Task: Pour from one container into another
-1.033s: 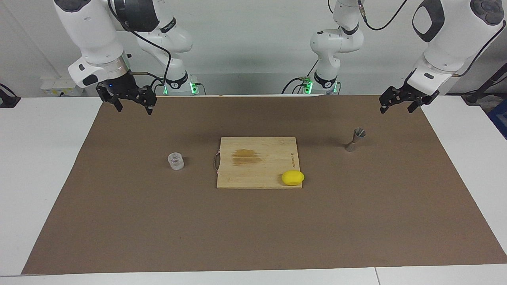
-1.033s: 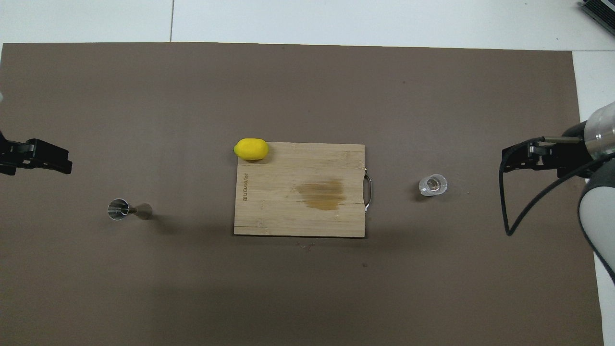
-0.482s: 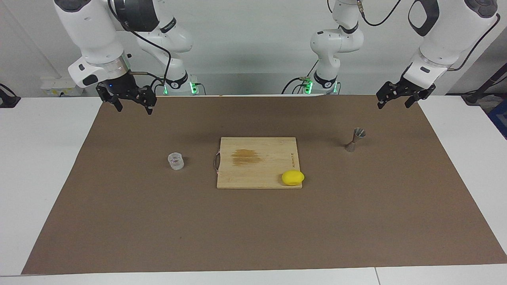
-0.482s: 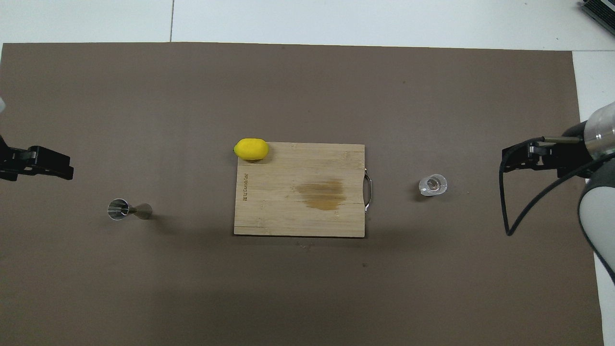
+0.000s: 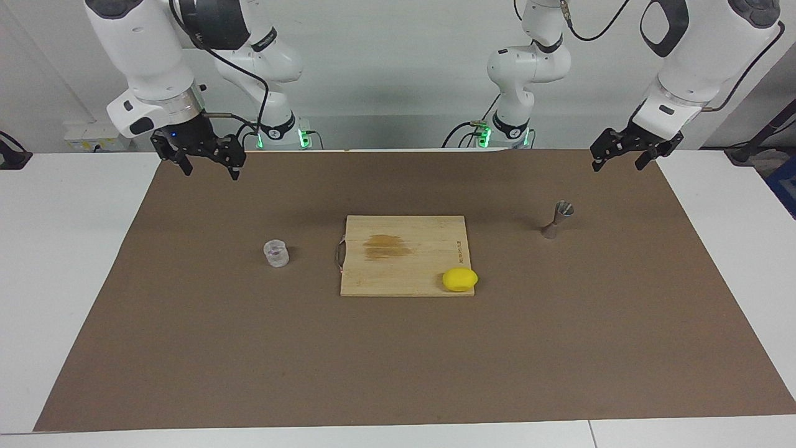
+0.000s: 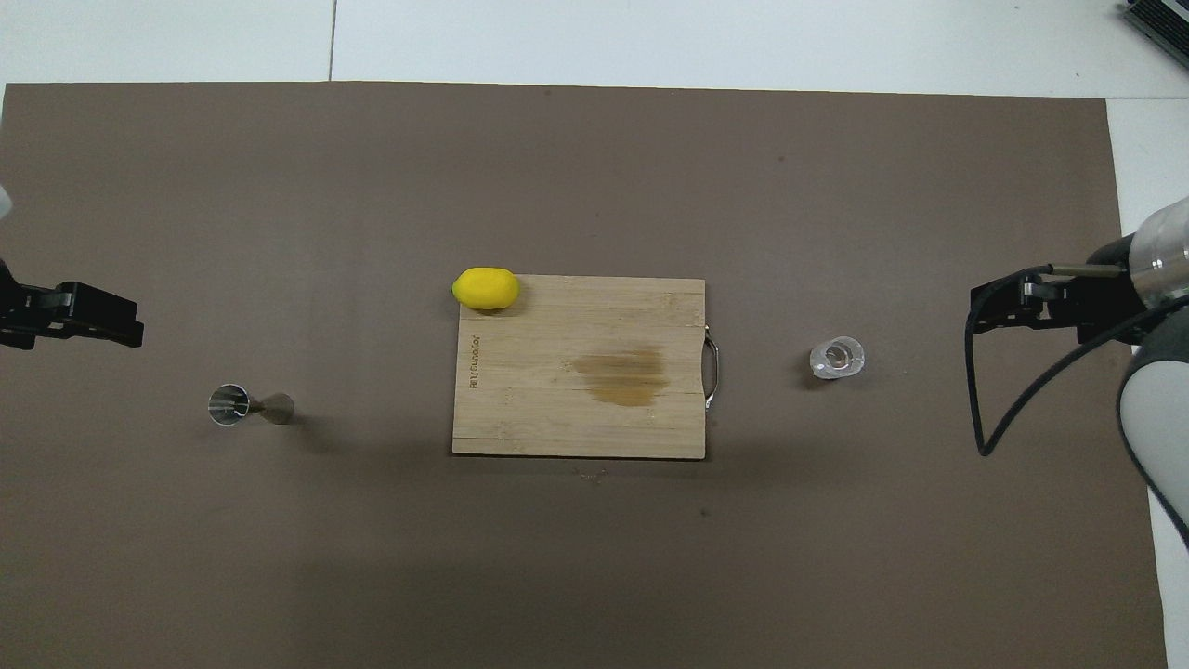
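Observation:
The small clear cup [image 5: 275, 253] stands upright on the brown mat, beside the cutting board toward the right arm's end; it also shows in the overhead view [image 6: 836, 358]. The metal hourglass jigger [image 5: 556, 219] stands upright toward the left arm's end, and shows in the overhead view too [image 6: 246, 406]. My right gripper [image 5: 211, 172] is open and empty, up in the air over the mat at the right arm's end, apart from the cup. My left gripper [image 5: 617, 165] is open and empty, up in the air over the mat at the left arm's end, apart from the jigger.
A wooden cutting board [image 5: 404, 236] with a dark stain lies in the middle of the mat [image 5: 398, 361]. A yellow lemon [image 5: 460, 279] rests at the board's corner farthest from the robots, toward the left arm's end.
My left gripper has barely moved. The right arm, cup and jigger have not moved.

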Action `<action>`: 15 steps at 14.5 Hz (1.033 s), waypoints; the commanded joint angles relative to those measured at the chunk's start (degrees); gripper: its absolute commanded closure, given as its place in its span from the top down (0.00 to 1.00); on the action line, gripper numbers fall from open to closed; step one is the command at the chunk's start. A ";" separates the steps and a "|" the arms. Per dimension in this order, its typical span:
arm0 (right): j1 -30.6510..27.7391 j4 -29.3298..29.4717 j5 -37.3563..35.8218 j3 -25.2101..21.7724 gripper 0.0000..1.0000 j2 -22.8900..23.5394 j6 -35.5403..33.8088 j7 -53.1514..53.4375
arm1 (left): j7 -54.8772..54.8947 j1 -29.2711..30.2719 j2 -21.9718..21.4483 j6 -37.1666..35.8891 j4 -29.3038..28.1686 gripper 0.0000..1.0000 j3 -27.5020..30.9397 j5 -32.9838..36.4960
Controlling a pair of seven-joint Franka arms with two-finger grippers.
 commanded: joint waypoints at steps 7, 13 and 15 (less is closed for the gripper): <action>-0.57 0.43 -0.12 0.38 1.00 -0.16 -0.93 0.43 | -0.68 -0.80 -0.86 7.30 -1.94 1.00 0.70 0.93; -0.57 0.43 -0.12 0.38 1.00 -0.16 -0.93 0.43 | -0.68 -0.80 2.65 12.66 -1.25 1.00 0.70 1.45; -0.57 0.43 -0.12 0.38 1.00 -0.16 -0.93 0.43 | -0.33 -0.36 3.45 16.08 -1.85 1.00 0.79 1.28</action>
